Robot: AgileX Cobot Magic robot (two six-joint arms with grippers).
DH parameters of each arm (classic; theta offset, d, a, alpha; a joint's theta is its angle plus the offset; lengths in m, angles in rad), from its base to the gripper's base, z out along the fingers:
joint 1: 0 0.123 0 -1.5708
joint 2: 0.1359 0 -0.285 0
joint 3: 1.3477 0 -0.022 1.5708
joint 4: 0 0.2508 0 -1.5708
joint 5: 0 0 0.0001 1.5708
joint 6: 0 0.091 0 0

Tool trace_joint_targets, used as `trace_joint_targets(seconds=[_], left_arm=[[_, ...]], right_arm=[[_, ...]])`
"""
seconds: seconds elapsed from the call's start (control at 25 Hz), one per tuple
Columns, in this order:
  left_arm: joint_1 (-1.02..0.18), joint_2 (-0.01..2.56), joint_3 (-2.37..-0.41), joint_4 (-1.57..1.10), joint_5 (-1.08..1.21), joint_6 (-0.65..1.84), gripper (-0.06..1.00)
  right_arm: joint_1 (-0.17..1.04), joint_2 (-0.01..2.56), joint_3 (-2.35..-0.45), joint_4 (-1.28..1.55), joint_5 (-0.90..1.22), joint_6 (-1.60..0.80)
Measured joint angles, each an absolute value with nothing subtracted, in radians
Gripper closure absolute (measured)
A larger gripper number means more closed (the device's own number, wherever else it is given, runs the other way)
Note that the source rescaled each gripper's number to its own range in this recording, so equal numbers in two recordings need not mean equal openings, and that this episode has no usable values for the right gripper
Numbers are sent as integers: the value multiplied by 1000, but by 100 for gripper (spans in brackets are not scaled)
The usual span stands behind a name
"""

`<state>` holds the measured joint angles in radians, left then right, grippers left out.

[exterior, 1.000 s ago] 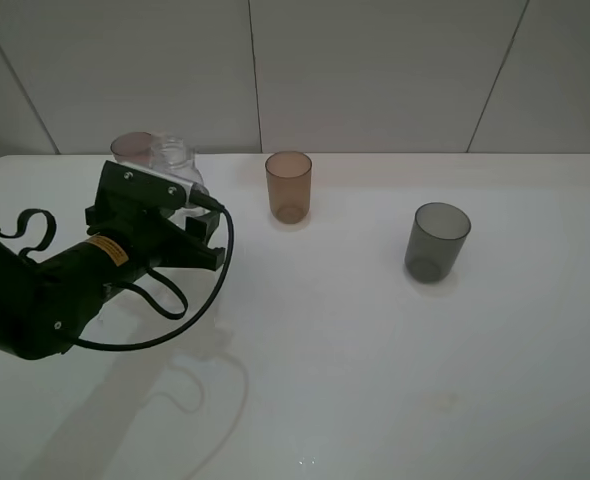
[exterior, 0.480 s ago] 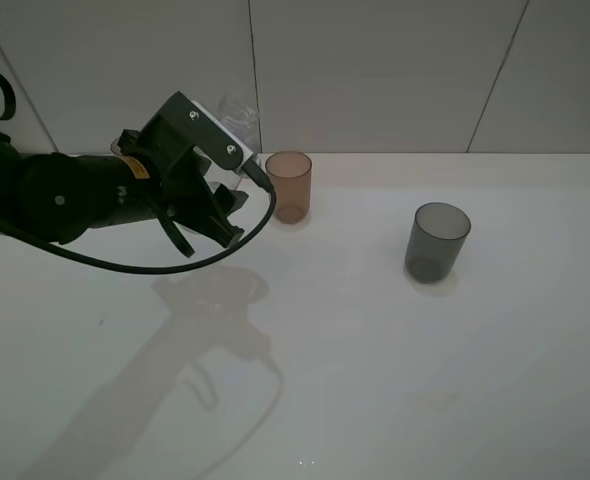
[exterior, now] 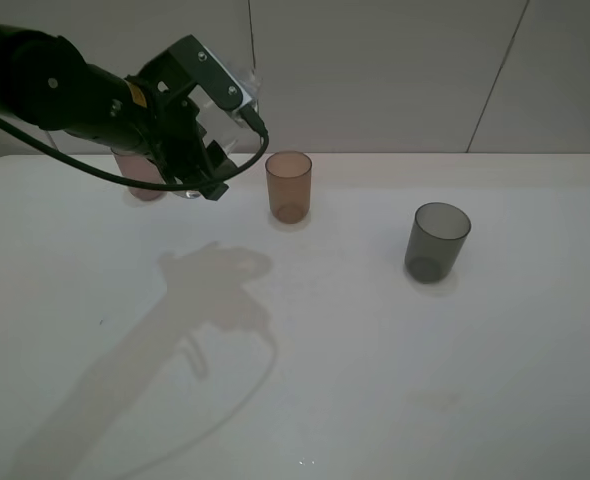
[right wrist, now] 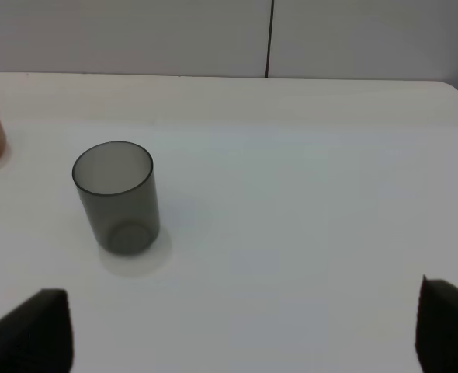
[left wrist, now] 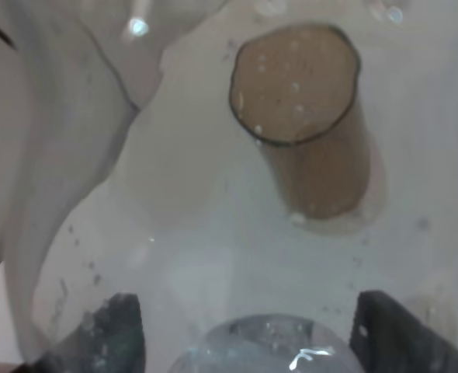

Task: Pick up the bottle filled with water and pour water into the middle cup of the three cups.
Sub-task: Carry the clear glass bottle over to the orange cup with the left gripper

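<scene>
From the left: the pink cup stands half hidden behind the left arm. The left end effector, down at the worktop a second ago, has risen, clamped on the bottle. The bottle now hangs in the air at about ten o'clock of the middle cup, near but not over it. We judge the pick-up done and the pour next. The grey cup sits at four o'clock of the middle cup. The right end effector gapes wide, empty.
</scene>
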<state>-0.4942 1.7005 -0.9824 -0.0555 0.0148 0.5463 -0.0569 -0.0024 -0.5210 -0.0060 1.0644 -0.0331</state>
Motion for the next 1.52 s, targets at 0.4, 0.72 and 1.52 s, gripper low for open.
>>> trace_joint_targets(seconds=[0.4,0.72,1.52], left_arm=[[-448,1709,-1070,72,179,441,93],[-434,1814,-1180,449,352,226,93],[-536,1991,-1387,827,470,150,93]], right_arm=[[-57,-2,-521,-6,1064,-33],[-57,-2,-521,0,1064,-33],[-57,-2,-521,-6,1064,-33]])
